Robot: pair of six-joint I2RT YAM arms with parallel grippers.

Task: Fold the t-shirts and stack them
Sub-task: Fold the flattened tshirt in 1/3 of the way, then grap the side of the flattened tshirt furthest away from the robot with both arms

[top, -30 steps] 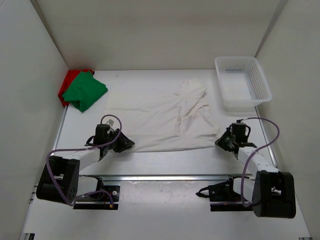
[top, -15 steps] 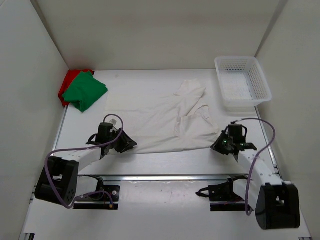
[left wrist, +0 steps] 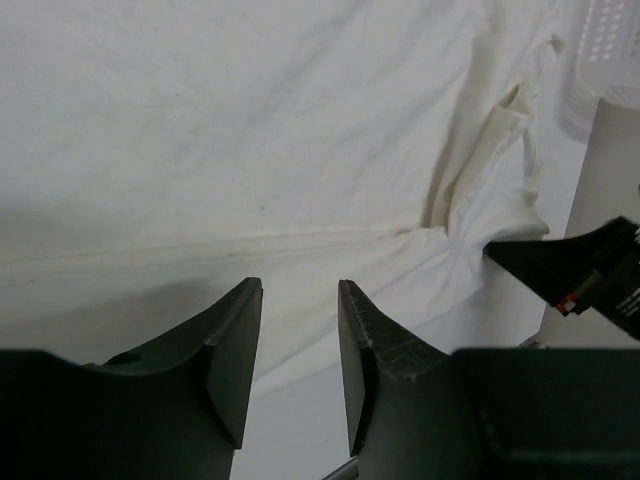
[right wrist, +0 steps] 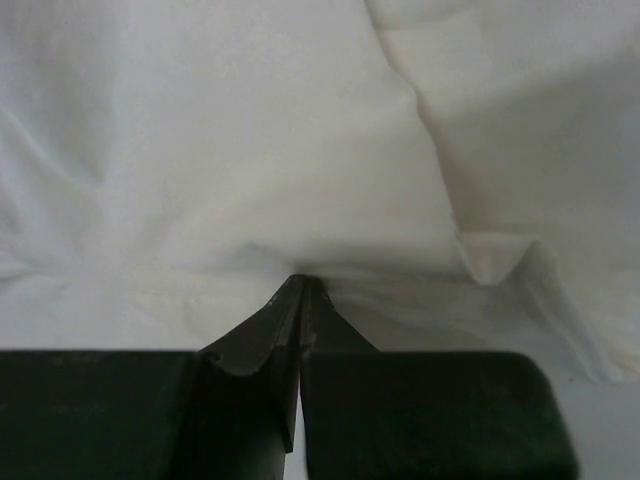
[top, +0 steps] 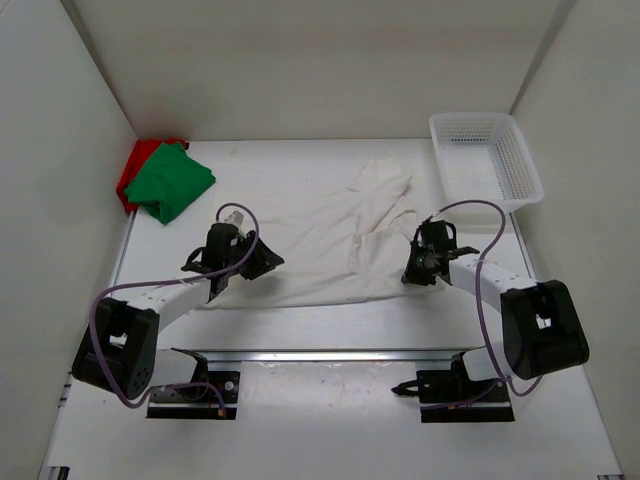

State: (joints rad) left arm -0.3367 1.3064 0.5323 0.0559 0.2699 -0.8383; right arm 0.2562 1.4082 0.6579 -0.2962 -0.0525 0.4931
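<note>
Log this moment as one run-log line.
white t-shirt: spread, unfolded | left gripper: open over near edge | right gripper: shut on right edge | green t-shirt: folded atop red t-shirt, far-left corner

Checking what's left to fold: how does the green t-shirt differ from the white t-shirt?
The green t-shirt is a compact folded bundle in the far left corner, lying on the red t-shirt; the white t-shirt lies spread and wrinkled in the middle. The white t-shirt looks far larger than the green t-shirt. Both are plain cloth.
</note>
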